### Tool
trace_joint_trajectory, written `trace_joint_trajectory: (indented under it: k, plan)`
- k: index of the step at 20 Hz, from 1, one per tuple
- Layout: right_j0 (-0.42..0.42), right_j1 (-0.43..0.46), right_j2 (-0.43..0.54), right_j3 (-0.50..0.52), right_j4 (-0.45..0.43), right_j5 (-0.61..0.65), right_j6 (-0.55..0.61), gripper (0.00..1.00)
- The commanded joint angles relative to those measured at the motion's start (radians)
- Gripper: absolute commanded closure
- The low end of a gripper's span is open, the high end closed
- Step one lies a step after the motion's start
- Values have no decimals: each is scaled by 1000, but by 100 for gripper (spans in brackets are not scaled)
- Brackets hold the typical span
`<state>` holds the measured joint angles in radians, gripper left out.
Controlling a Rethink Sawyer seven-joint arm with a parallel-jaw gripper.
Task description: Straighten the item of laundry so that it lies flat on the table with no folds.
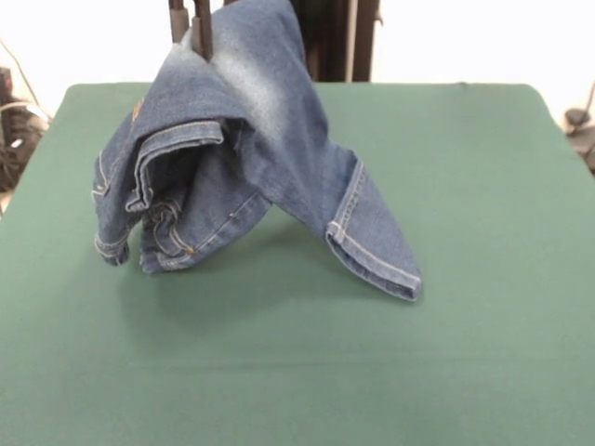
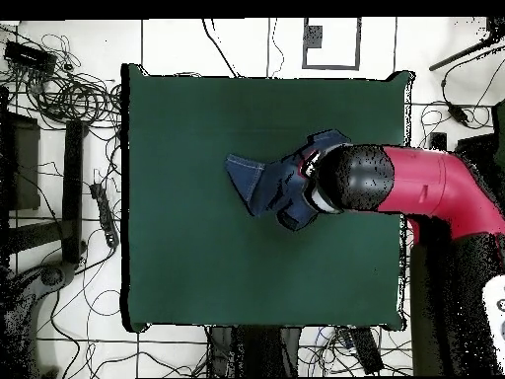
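Small blue denim jeans (image 1: 251,149) hang bunched from the dark claw (image 1: 191,32) above the large dark green felt-covered table (image 1: 465,353).

In the front view the claw's two dark fingers (image 1: 202,28) come down at the top edge and press into the upper fold of the faded denim, clamped on it, so the cloth drapes straight down from that point. The waistband and one folded leg hang in a crumpled bundle at the picture's left under the claw, while the other leg slopes away to the right, and its stitched hem (image 1: 372,265) reaches down to the table. In the overhead view the red and black arm (image 2: 414,183) covers the claw, and the jeans (image 2: 271,183) spread out from beneath its round end, right of the table's (image 2: 197,276) middle.
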<state>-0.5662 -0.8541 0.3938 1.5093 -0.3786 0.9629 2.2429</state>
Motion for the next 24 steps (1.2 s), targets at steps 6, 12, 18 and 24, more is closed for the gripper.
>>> trace_joint_trajectory:
  k: [6, 12, 18, 24]
  plan:
    - [74, -1, 83, -70, 31, 155, -150, 100]
    - [85, -21, 68, -72, 42, 172, -121, 100]
    - [94, -43, 56, -75, 42, 180, -100, 100]
    - [85, -57, 72, -55, 76, 165, -106, 100]
